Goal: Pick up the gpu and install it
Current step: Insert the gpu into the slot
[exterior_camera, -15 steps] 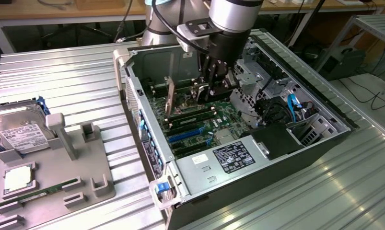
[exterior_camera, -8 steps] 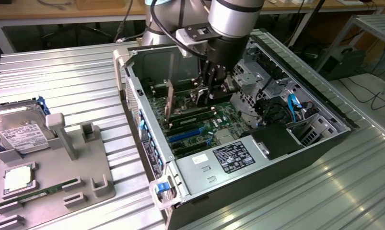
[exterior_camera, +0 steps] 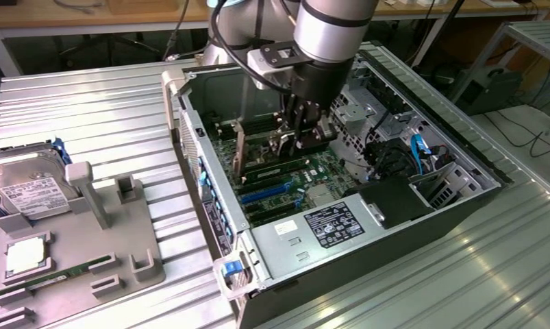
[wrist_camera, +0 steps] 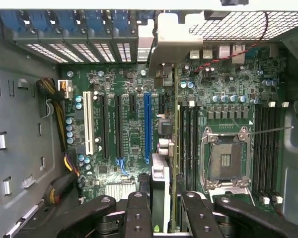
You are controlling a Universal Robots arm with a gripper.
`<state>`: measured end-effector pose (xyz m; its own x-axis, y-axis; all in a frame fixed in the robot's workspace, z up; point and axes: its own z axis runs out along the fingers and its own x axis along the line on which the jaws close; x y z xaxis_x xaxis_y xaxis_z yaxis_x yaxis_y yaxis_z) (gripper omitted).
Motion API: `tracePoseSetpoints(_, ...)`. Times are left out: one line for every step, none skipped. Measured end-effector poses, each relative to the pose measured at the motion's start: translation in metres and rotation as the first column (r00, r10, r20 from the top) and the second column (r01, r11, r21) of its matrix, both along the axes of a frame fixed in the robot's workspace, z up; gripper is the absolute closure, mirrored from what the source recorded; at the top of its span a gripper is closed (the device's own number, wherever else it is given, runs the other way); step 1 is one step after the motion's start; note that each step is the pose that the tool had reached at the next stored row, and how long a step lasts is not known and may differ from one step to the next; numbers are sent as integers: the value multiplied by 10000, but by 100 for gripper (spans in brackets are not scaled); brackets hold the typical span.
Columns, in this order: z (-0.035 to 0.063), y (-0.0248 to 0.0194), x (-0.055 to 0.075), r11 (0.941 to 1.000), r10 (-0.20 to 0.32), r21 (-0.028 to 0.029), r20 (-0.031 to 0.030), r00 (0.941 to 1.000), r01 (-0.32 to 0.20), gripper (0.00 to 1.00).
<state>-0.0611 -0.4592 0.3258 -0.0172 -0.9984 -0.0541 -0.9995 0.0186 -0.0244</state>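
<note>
gpu (wrist_camera: pixel 165 148) clamped edge-on in gripper (wrist_camera: pixel 166 215), over motherboard (wrist_camera: pixel 129 124)

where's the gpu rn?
Wrist view: the gpu sits on edge in the gripper, inside the PC case over the motherboard, between the blue expansion slot and the memory slots, bracket toward the rear slots.

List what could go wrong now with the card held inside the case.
1. The gripper holds the gpu edge-on beside the blue slot. Whether its edge lines up with a slot is unclear, so pressing down could strain card or board.
2. Its silver bracket sits close to the case's rear wall and might catch there.
3. The bare CPU socket lies nearby, and a slip could damage it.
</note>
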Motion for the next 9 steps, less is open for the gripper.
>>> tracePoseSetpoints(-1,-18,0,10000,0,0,0,10000,0,72)
tracePoseSetpoints(-4,-31,-3,10000,-1,0,0,10000,1,72)
tracePoseSetpoints(-10,-36,-11,10000,-2,0,1,10000,2,72)
tracePoseSetpoints(-17,-37,-25,10000,-1,2,2,10000,1,72)
tracePoseSetpoints(-26,-37,-44,10000,0,2,1,10000,0,72)
tracePoseSetpoints(-36,-38,-56,10000,0,0,0,10000,0,72)
tracePoseSetpoints(-54,-37,-64,10000,0,0,0,10000,0,72)
tracePoseSetpoints(-87,-38,-67,10000,1,0,1,10000,-1,72)
tracePoseSetpoints(-107,-38,-68,10000,1,0,1,10000,-1,72)
